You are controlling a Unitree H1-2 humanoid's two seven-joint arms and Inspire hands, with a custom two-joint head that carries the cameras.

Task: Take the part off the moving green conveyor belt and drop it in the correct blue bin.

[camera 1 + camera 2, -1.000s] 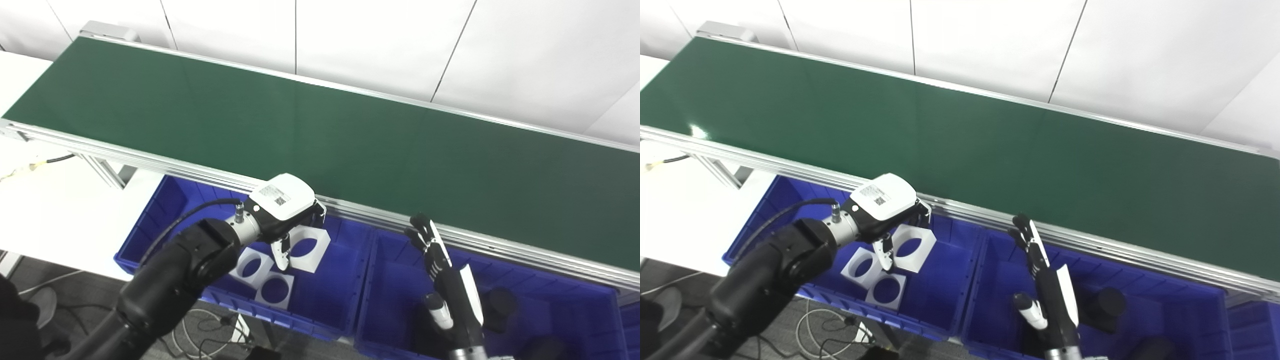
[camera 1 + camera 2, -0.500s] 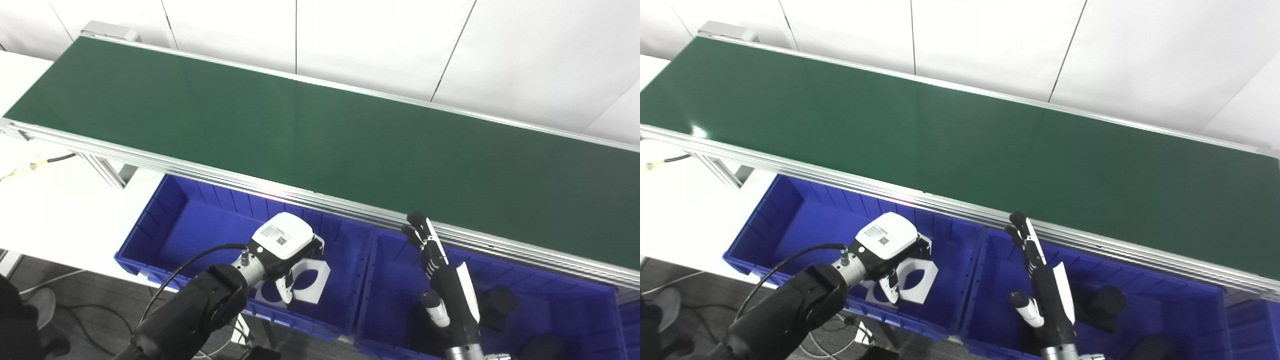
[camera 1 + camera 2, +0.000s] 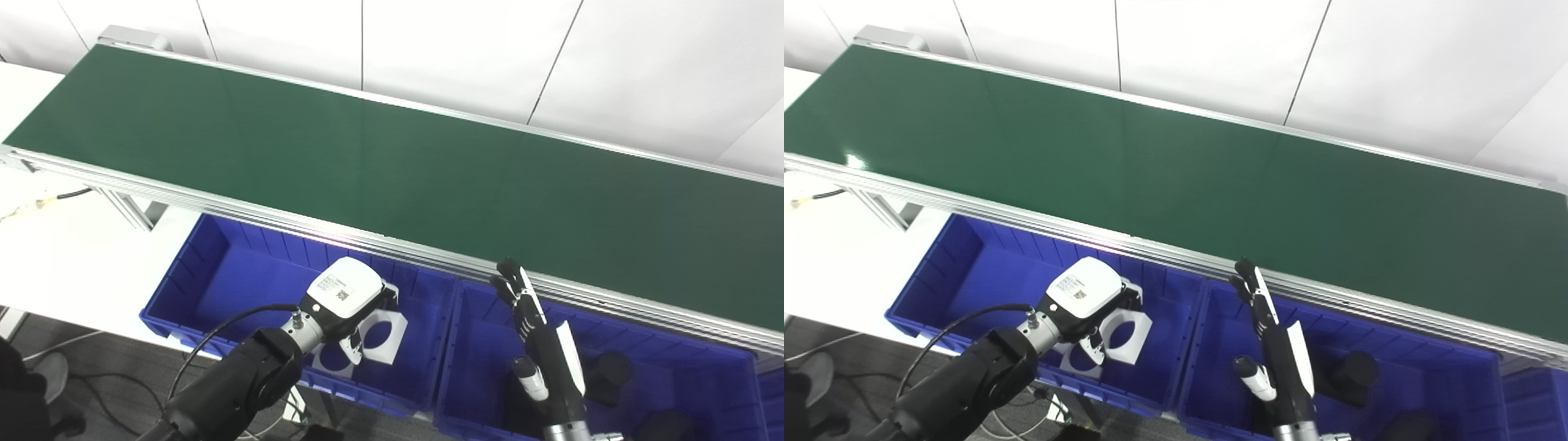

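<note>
The green conveyor belt (image 3: 392, 159) runs across the scene with no part on it. My left hand (image 3: 346, 294) hangs low inside the left blue bin (image 3: 184, 263). Its fingers are curled on a white square part with a round hole (image 3: 383, 327), with the thumb at the part's left edge. Another white square part (image 3: 331, 361) lies under the hand, partly hidden. My right hand (image 3: 539, 331) stands upright over the right blue bin (image 3: 478, 367), fingers straight and apart, holding nothing.
Black cylindrical parts (image 3: 606, 370) lie in the right bin. The belt's aluminium front rail (image 3: 429, 260) passes just above both bins. A white table (image 3: 61, 245) lies to the left, with cables on the floor below.
My left hand has dropped from beside the belt rail down into the left bin, carrying the white square part with it. The right hand has barely moved.
</note>
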